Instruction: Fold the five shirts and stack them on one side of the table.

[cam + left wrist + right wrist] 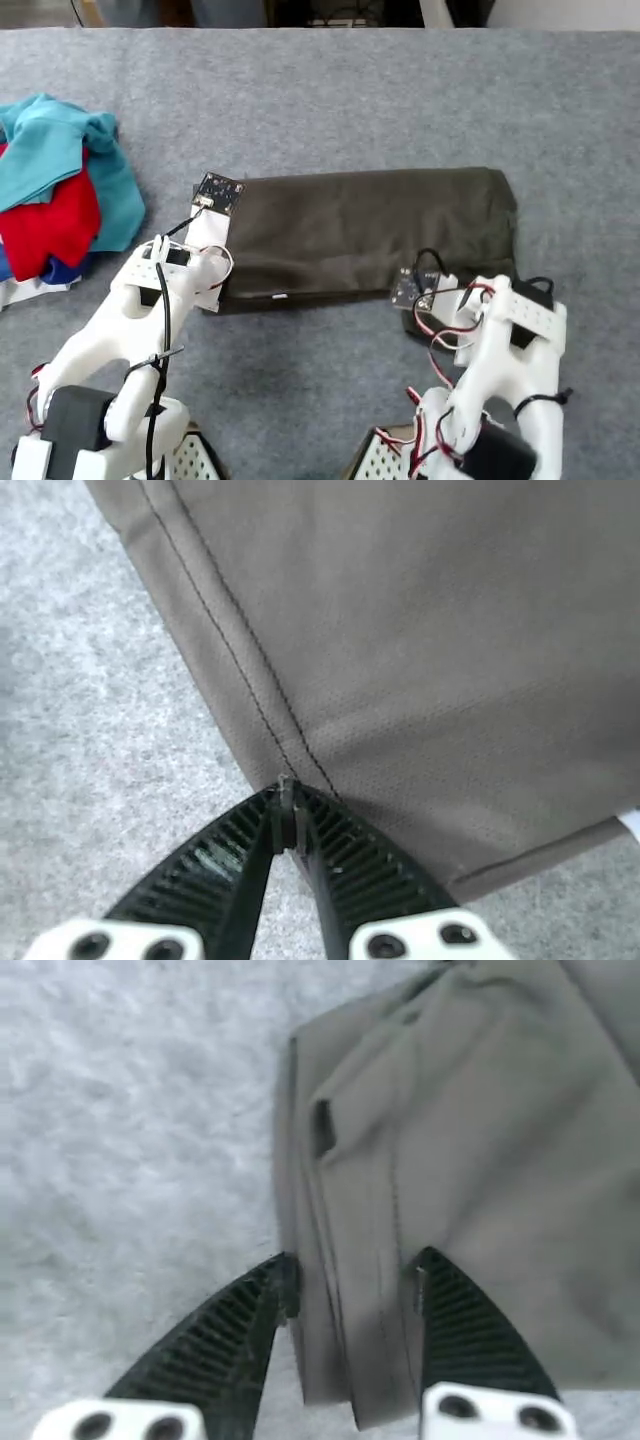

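Observation:
An olive-brown shirt (pixel 370 225), folded into a long strip, lies across the middle of the grey table. My left gripper (pixel 212 288) is at the strip's left end. In the left wrist view the left gripper (pixel 286 802) is shut, with its tips pinching the stitched hem of the shirt (pixel 420 660). My right gripper (pixel 415 300) is at the strip's near right corner. There the right gripper (pixel 355 1270) is open, one finger on the felt and the other on the cloth, straddling the layered edge of the shirt (pixel 480 1140).
A loose pile of shirts (pixel 60 190), teal and red on top with blue and white beneath, sits at the table's left edge. Grey felt (pixel 330 100) stretches bare behind the olive shirt and to its right.

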`<state>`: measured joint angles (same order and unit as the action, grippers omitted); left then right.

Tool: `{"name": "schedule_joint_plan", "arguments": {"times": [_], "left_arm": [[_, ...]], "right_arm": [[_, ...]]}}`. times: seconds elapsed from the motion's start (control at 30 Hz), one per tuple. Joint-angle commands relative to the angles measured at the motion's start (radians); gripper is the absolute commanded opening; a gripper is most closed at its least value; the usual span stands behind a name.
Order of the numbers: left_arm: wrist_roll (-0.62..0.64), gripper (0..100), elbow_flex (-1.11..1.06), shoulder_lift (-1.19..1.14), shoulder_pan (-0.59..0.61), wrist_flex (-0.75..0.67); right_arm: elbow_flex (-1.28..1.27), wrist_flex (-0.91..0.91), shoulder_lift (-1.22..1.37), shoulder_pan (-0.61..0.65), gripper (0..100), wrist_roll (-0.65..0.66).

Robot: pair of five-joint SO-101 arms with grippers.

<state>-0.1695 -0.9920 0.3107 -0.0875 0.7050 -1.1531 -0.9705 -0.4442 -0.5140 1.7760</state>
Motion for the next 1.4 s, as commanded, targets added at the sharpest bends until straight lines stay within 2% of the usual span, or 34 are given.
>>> {"name": "schedule_joint_plan", "arguments": {"times": [0.0, 0.07, 0.27, 0.47, 0.57, 0.83, 1.17, 1.37], "left_arm": [[0.000, 3, 0.008, 0.014, 0.012, -0.014], [0.000, 3, 0.008, 0.014, 0.012, -0.014], [0.002, 3, 0.008, 0.014, 0.012, -0.012], [0.002, 3, 0.008, 0.014, 0.012, -0.012], [0.002, 3, 0.008, 0.014, 0.012, -0.012], [0.002, 3, 0.008, 0.014, 0.012, -0.012], [0.002, 3, 0.007, 0.014, 0.012, -0.012], [0.002, 3, 0.007, 0.014, 0.012, -0.012]], "right_arm": [[0.010, 0.078, 0.104, 0.011, 21.2, 0.014], [0.027, 0.071, 0.111, 0.008, 20.1, 0.014], [0.024, 0.086, 0.110, 0.006, 7.0, 0.014], [0.031, 0.161, 0.113, -0.020, 1.8, 0.011], [0.073, 0.138, 0.113, -0.015, 1.5, 0.000], [0.478, -0.161, 0.174, 0.112, 1.5, -0.100], [1.029, -0.233, 0.628, 0.222, 1.5, -0.222], [1.391, -0.394, 0.875, 0.325, 1.5, -0.256]]}}
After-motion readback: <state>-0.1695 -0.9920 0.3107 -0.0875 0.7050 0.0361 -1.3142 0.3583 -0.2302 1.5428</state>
